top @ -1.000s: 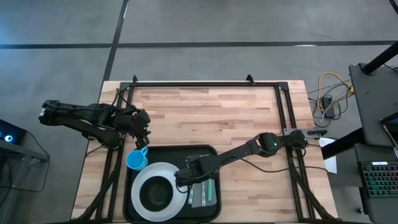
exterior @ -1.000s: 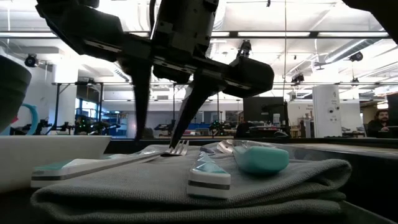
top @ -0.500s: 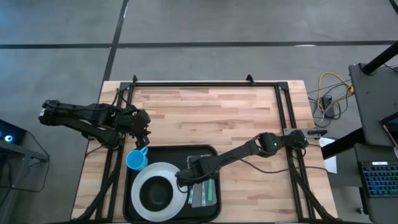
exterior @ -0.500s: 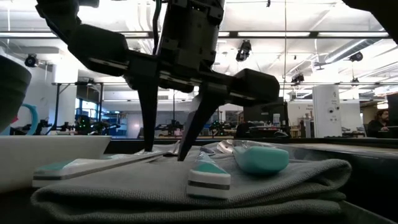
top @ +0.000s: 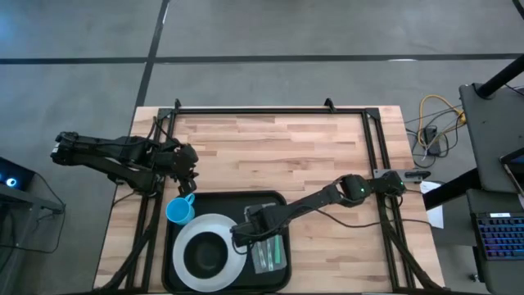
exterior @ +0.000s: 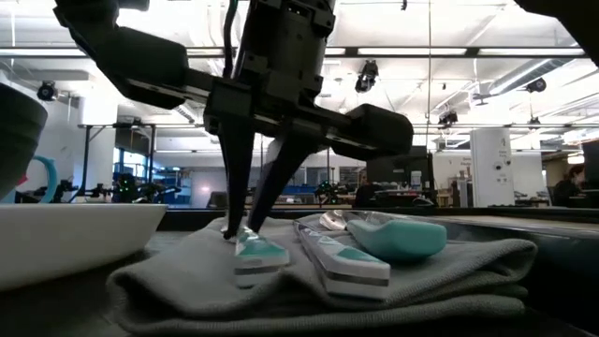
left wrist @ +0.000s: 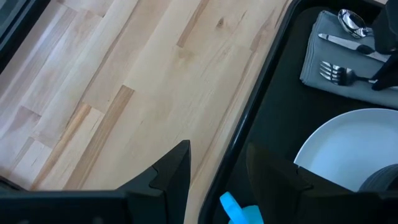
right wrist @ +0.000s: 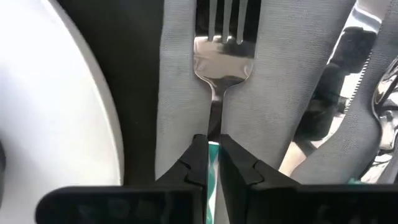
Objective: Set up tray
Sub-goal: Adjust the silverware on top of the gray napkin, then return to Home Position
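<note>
The black tray (top: 237,201) lies at the table's near edge. On it sit a white plate (top: 187,233) with a dark bowl (top: 205,256) and, to the right, a grey napkin (top: 270,256) bearing a fork (right wrist: 224,62), a knife (exterior: 342,267) and a spoon (exterior: 393,239), all with teal and white handles. My right gripper (right wrist: 213,152) is shut on the fork, at the napkin's left side. A blue cup (top: 180,211) stands at the tray's far left corner. My left gripper (left wrist: 214,180) hangs open just beyond it, holding nothing. My right gripper pinches the fork's handle (right wrist: 213,134) between its two fingertips, just behind the neck where the teal grip begins. The fingers (exterior: 234,168) come from above, pointing down, one on each side of the handle. The fork lies flat on the napkin.
Bare wooden tabletop (top: 278,152) stretches beyond the tray and to its right. Black frame rails (top: 372,164) run along both table sides. Cables (top: 434,123) and a desk with a keyboard lie off the table's right edge.
My right gripper has come down and shut on the fork's handle. The fork has swung round on the napkin, its handle now lying closer beside the knife, and the napkin has bunched a little under it.
</note>
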Robot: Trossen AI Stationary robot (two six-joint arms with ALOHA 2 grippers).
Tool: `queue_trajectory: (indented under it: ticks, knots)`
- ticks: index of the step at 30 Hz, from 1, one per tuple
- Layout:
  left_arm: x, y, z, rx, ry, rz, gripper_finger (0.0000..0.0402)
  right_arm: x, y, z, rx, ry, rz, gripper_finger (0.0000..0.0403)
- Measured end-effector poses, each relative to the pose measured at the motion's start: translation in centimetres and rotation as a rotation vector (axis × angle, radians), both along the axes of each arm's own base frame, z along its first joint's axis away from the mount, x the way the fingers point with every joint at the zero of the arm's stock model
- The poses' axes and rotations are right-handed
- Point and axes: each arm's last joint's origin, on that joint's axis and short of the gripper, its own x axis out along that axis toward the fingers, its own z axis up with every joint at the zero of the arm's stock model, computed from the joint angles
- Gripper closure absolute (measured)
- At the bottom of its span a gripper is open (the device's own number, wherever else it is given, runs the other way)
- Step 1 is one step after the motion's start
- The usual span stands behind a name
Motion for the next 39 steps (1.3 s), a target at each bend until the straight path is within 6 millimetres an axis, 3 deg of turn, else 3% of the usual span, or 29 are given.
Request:
queue_trajectory:
  ticks: [8,15,26,39]
  knots:
    - [0.0,0.0,0.0,0.0,0.0,0.0,0.0265,0.1,0.0,0.3,0.011,-0.005,-0.035,0.0382]
    - [0.0,0.0,0.0,0.0,0.0,0.0,0.0265,0.0,0.0,0.3,0.014,-0.001,-0.07,0.0325]
    - [0.0,0.0,0.0,0.0,0.001,-0.001,0.0265,0.0,1.1,1.4,-0.018,-0.046,0.026,0.0256]
    - [0.0,0.0,0.0,0.0,0.001,-0.001,0.0265,-2.3,1.1,5.2,-0.157,0.084,0.065,0.0273]
